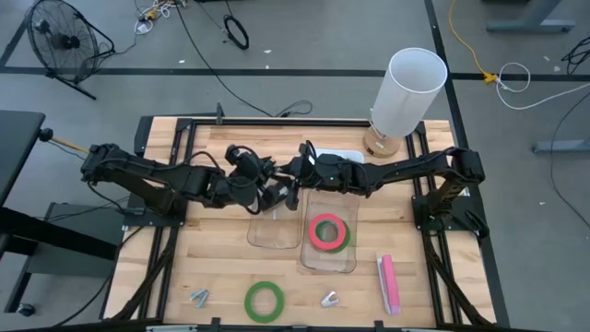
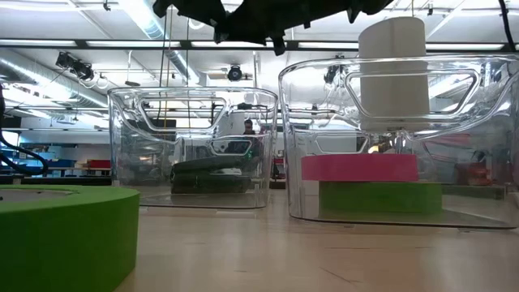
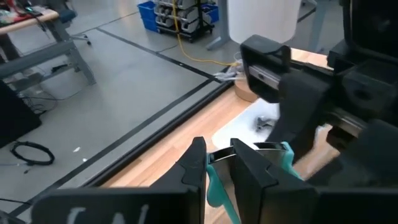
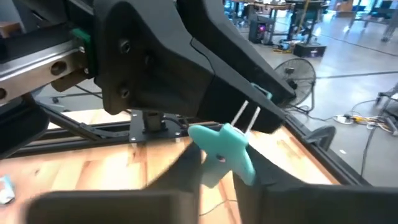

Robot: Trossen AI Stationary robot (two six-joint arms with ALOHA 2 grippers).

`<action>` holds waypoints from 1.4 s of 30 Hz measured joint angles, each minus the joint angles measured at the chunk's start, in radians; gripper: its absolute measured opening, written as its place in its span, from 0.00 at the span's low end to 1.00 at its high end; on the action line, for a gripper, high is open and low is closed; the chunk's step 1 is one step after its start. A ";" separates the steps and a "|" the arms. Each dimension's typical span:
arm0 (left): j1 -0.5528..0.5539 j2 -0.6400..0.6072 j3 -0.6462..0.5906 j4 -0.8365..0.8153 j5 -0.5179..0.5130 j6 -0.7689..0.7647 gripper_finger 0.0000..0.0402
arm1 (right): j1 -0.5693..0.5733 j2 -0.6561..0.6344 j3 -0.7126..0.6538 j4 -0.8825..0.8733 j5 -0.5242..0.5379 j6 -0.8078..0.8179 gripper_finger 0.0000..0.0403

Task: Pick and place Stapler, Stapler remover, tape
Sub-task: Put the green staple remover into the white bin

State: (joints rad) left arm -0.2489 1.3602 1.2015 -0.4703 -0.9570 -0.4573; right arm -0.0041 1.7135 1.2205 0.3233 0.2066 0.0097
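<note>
Step in hand: The two arms meet above the middle of the table. It looks like a hand-over of a small teal stapler remover (image 4: pixel 221 146) from one pincer to the other.
Left pincer: The left pincer (image 1: pixel 269 192) is clenched. In its own wrist view a teal bit sits squeezed between its fingers.
Right pincer: The right pincer (image 1: pixel 297 175) is nose to nose with the left one. Its fingers look closed on the other end of the teal stapler remover.
Where the thing is: The stapler remover is up in the air, right between both pincers and touching both.
Under the pincers: Two clear boxes stand just below them. The left box (image 1: pixel 253 235) sits under both pincers and the right box (image 1: pixel 309 263) off to their right.
Already put away: A red tape (image 1: pixel 314 232) lies on a green tape (image 2: pixel 379 197) inside the right box.
Not yet put away: A loose green tape (image 1: pixel 249 302) and a pink stapler (image 1: pixel 388 283) lie on the table, well apart from both pincers.
Next move: One pincer should let go only when the other holds tight. The pincer that keeps the stapler remover should then go down over a box and open.
Watch out: The stapler remover is small, so it could slip and fall.
</note>
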 joint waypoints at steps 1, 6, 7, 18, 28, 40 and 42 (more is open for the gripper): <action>0.000 0.000 0.000 -0.001 -0.005 0.002 0.12 | -0.001 -0.001 0.000 -0.001 0.000 -0.005 0.09; -0.001 0.000 -0.001 0.004 -0.013 -0.002 0.18 | -0.002 -0.002 0.000 -0.013 0.010 -0.030 0.08; -0.001 0.001 -0.001 0.006 -0.018 -0.003 0.20 | -0.003 -0.002 0.000 -0.017 0.018 -0.044 0.08; -0.003 -0.008 -0.002 0.013 -0.014 0.076 0.32 | -0.005 -0.043 0.005 -0.133 0.030 -0.064 0.08; -0.026 -0.046 -0.002 -0.043 -0.028 0.110 0.30 | -0.030 -0.144 0.005 -0.466 0.204 -0.046 0.07; -0.053 -0.064 -0.002 -0.284 0.020 -0.013 0.30 | -0.067 -0.160 -0.043 -0.952 0.205 0.120 0.07; -0.053 -0.063 -0.002 -0.336 0.026 -0.052 0.30 | -0.080 -0.163 -0.068 -0.954 0.200 0.136 0.07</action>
State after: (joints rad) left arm -0.3023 1.2968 1.1995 -0.8067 -0.9307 -0.5097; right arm -0.0836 1.5504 1.1530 -0.6305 0.4070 0.1460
